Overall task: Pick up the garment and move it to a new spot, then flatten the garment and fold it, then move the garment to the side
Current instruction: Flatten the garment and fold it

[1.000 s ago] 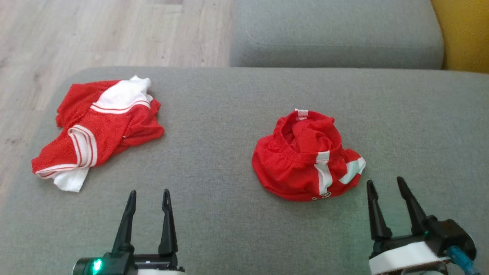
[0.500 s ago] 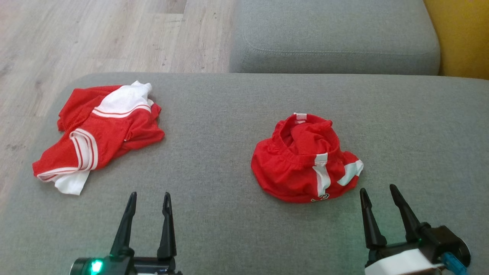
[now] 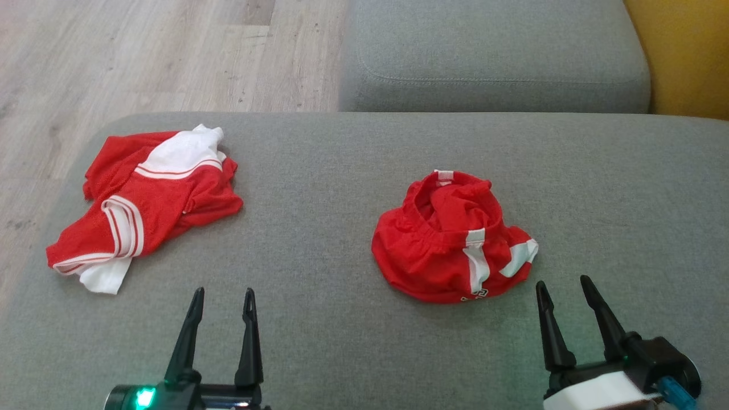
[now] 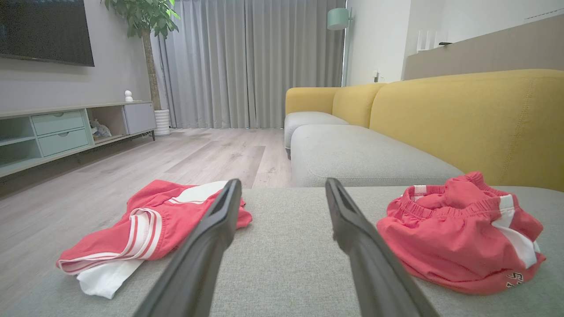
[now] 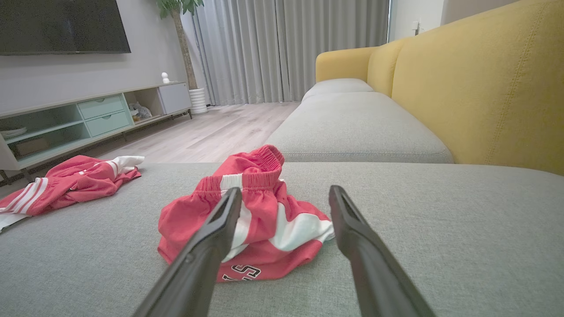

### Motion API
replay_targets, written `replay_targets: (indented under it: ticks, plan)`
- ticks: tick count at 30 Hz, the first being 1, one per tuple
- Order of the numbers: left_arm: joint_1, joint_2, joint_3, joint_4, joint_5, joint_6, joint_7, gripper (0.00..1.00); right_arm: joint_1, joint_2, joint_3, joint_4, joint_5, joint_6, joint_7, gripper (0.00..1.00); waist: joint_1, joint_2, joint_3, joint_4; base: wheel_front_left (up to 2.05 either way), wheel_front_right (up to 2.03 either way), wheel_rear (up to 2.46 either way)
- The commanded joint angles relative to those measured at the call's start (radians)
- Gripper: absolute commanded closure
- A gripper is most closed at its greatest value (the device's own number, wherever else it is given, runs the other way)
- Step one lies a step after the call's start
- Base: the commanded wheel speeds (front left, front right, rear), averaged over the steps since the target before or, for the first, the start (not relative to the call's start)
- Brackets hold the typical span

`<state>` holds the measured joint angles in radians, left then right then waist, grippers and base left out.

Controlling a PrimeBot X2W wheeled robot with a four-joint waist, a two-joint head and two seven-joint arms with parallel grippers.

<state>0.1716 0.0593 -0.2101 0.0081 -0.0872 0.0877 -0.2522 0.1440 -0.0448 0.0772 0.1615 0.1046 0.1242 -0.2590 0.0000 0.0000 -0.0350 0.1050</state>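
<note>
At the far left of the grey sofa seat (image 3: 342, 159) a red jersey (image 3: 154, 199) with white panels and striped trim lies rumpled, its white corner close to the seat's left edge, with pale wooden floor (image 3: 142, 51) beyond it. Nearer the robot and a little right of the jersey, the left gripper (image 3: 223, 291) hovers over bare fabric, its jaws parted and holding nothing, apart from both pieces of clothing. Right of the middle lie the red shorts (image 3: 450, 245), bunched into a mound with the elastic waistband turned up and open. Their white side stripes face the robot, and dark lettering at the near hem is too small to read. Just right of the shorts and nearer the robot, the right gripper (image 3: 562, 282) has its jaws spread and empty. In its wrist view the tips look close to the cloth, though whether they touch is unclear. Behind, a second grey cushion (image 3: 490, 57) meets the yellow backrest (image 3: 683, 51) at far right.
</note>
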Motion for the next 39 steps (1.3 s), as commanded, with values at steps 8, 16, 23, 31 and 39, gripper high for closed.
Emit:
replay_targets:
  ticks: [8,16,23,31,39]
  plan:
    - [-0.029,-0.009,0.024,-0.038,0.015,0.013,-0.010,0.00,-0.022,-0.005,0.023,-0.028,0.000,0.007,-0.003,0.00,0.0000,0.0000,0.003,-0.002,0.00,0.00,0.00]
    - [-0.045,-0.009,0.009,-0.039,0.040,-0.003,-0.010,0.00,-0.031,-0.005,0.034,-0.026,-0.003,0.007,-0.003,0.00,0.0000,0.0000,0.019,-0.028,0.00,0.00,0.00]
    - [-0.193,-0.007,-0.088,0.071,0.054,-0.128,-0.010,0.00,-0.046,-0.005,0.028,-0.030,0.027,0.007,-0.003,0.00,0.0000,0.0000,0.051,-0.087,0.00,0.00,0.00]
    - [-0.474,0.019,-0.284,0.319,0.131,-0.211,0.020,0.00,-0.079,-0.005,0.045,-0.042,0.020,0.007,-0.003,0.00,0.0000,0.0000,0.112,-0.186,0.00,0.00,0.00]
    - [-0.735,0.033,-0.490,0.496,0.090,-0.218,0.134,0.00,-0.109,-0.005,0.054,-0.042,0.012,0.007,-0.003,0.00,0.0000,0.0000,0.175,-0.270,0.00,0.00,0.00]
